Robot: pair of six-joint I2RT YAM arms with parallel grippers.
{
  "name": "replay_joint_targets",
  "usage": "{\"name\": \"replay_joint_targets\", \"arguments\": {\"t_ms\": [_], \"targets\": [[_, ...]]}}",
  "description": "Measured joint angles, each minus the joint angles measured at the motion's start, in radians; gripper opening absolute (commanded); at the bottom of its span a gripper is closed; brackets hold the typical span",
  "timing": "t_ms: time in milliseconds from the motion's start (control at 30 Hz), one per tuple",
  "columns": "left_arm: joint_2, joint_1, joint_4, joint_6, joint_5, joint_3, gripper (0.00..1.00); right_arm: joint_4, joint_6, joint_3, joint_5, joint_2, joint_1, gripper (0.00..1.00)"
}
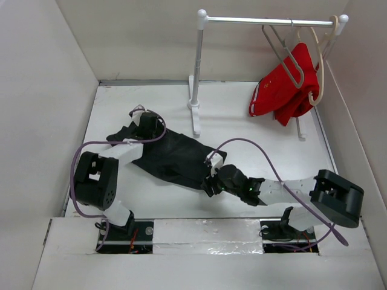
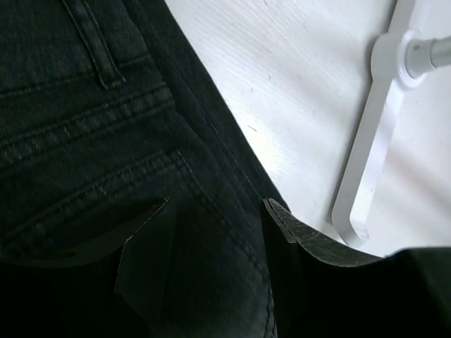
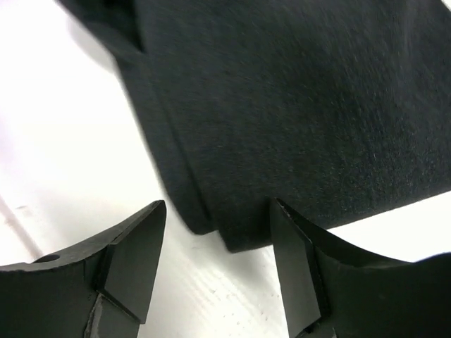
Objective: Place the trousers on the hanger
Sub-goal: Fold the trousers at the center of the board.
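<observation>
Item: trousers (image 1: pixel 172 156), black-charcoal denim; stitched seams and a belt loop show at the waist end.
Location: flat on the desk (image 1: pixel 254 133), left of centre, gathered into one dark band.
Long axis: diagonal, waist end at the far left, folded end at the near right.
My left pincer (image 2: pixel 211 243): fingers apart, low over the waist denim.
My right pincer (image 3: pixel 218 236): fingers apart, straddling the folded edge of the cloth.
Hanger (image 1: pixel 284 51): thin grey wire, hooked on the rail (image 1: pixel 272 20) at far right beside a red garment (image 1: pixel 284 90), well apart from the trousers.
</observation>
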Motion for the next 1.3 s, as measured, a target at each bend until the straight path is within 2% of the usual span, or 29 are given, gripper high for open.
{"name": "replay_joint_targets", "arguments": {"t_ms": [33, 100, 133, 200, 233, 433, 633, 700, 733, 833, 867, 933, 967, 1067, 1133, 1200, 1233, 1267, 1300], "targets": [[0.016, 0.008, 0.005, 0.000, 0.003, 0.009, 0.48, 0.000, 0.003, 0.006, 0.014, 0.025, 0.001, 0.45], [0.040, 0.029, 0.016, -0.005, 0.013, 0.018, 0.48, -0.002, 0.017, 0.015, 0.048, 0.072, 0.007, 0.35], [0.048, 0.045, 0.022, -0.008, 0.019, 0.018, 0.47, -0.002, 0.027, 0.016, 0.063, 0.088, 0.011, 0.14], [0.065, 0.080, 0.030, -0.018, 0.025, 0.018, 0.47, 0.000, 0.044, 0.016, 0.092, 0.107, 0.021, 0.03], [0.074, 0.099, 0.038, -0.024, 0.027, 0.018, 0.47, 0.001, 0.053, 0.016, 0.109, 0.109, 0.029, 0.00], [0.130, 0.212, 0.087, -0.076, 0.071, 0.014, 0.46, -0.020, 0.109, 0.004, 0.196, 0.087, 0.113, 0.00], [0.132, 0.291, 0.143, -0.149, 0.129, -0.022, 0.46, -0.046, 0.180, -0.094, 0.246, -0.027, 0.165, 0.00], [0.119, 0.302, 0.171, -0.178, 0.132, -0.054, 0.45, -0.063, 0.204, -0.129, 0.255, -0.066, 0.171, 0.06], [0.103, 0.302, 0.183, -0.193, 0.132, -0.076, 0.45, -0.070, 0.214, -0.142, 0.257, -0.085, 0.173, 0.16], [0.004, 0.301, 0.193, -0.233, 0.106, -0.169, 0.45, -0.117, 0.237, -0.176, 0.269, -0.156, 0.177, 0.36], [-0.048, 0.302, 0.193, -0.247, 0.085, -0.209, 0.45, -0.145, 0.243, -0.187, 0.271, -0.187, 0.178, 0.50], [-0.173, 0.301, 0.181, -0.266, 0.034, -0.284, 0.46, -0.217, 0.248, -0.203, 0.278, -0.255, 0.178, 0.61], [-0.236, 0.297, 0.171, -0.269, 0.008, -0.312, 0.46, -0.251, 0.248, -0.209, 0.281, -0.297, 0.178, 0.70], [-0.397, 0.251, 0.154, -0.263, -0.074, -0.348, 0.47, -0.326, 0.234, -0.215, 0.282, -0.422, 0.178, 0.79], [-0.461, 0.181, 0.159, -0.245, -0.101, -0.341, 0.46, -0.371, 0.216, -0.211, 0.275, -0.513, 0.175, 0.79], [-0.485, 0.095, 0.158, -0.218, -0.118, -0.318, 0.29, -0.413, 0.184, -0.192, 0.268, -0.590, 0.161, 0.54], [-0.485, 0.053, 0.161, -0.204, -0.127, -0.306, 0.07, -0.423, 0.164, -0.180, 0.266, -0.619, 0.146, 0.37], [-0.483, 0.008, 0.166, -0.186, -0.130, -0.298, 0.00, -0.428, 0.143, -0.166, 0.260, -0.639, 0.117, 0.09], [-0.480, -0.046, 0.170, -0.165, -0.131, -0.292, 0.00, -0.429, 0.120, -0.152, 0.245, -0.647, 0.078, 0.02]]}}
